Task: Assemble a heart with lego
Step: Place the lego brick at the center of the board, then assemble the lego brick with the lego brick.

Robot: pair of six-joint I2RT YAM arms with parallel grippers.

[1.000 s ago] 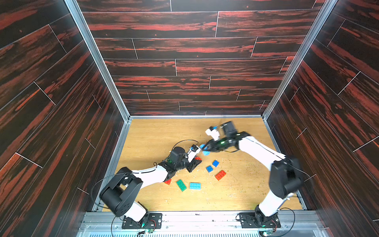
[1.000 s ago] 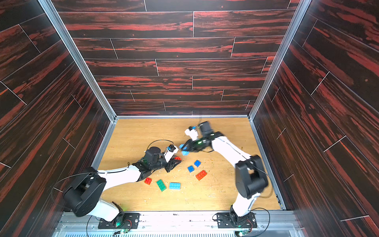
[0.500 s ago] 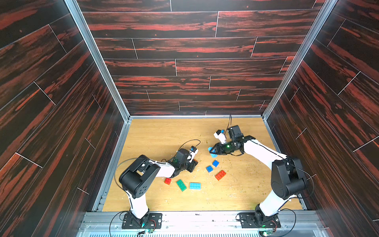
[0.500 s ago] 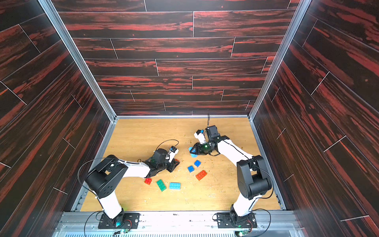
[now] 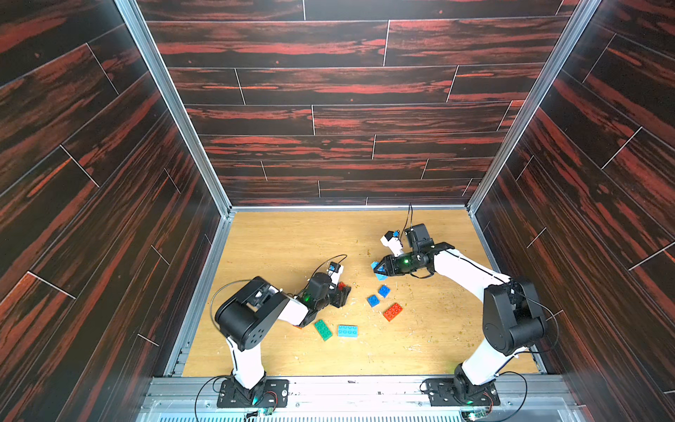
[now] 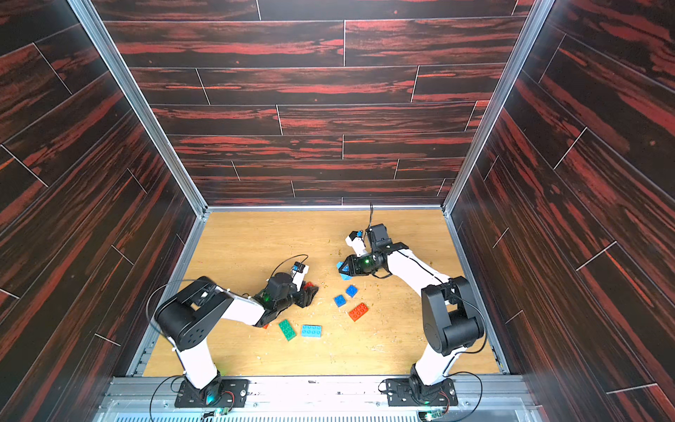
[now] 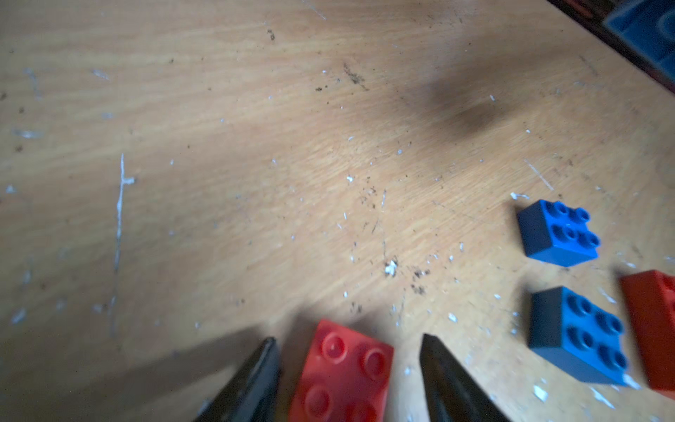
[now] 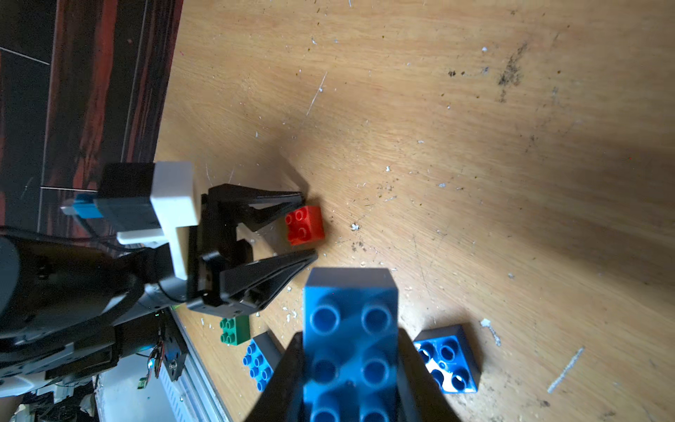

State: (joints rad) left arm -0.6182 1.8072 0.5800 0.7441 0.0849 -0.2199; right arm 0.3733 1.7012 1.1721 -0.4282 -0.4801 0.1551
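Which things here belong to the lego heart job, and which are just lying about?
Job: long blue brick in right end effector; red square brick at left end effector; dark blue squares; red brick; green brick; light blue brick.
Lying about: white flecks, dark crumbs on table.

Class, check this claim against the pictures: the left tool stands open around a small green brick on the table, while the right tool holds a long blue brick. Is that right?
Not quite: the brick is red, not green. The left wrist view shows the left tool standing open around a small red brick on the table. The right tool does hold a long blue brick.
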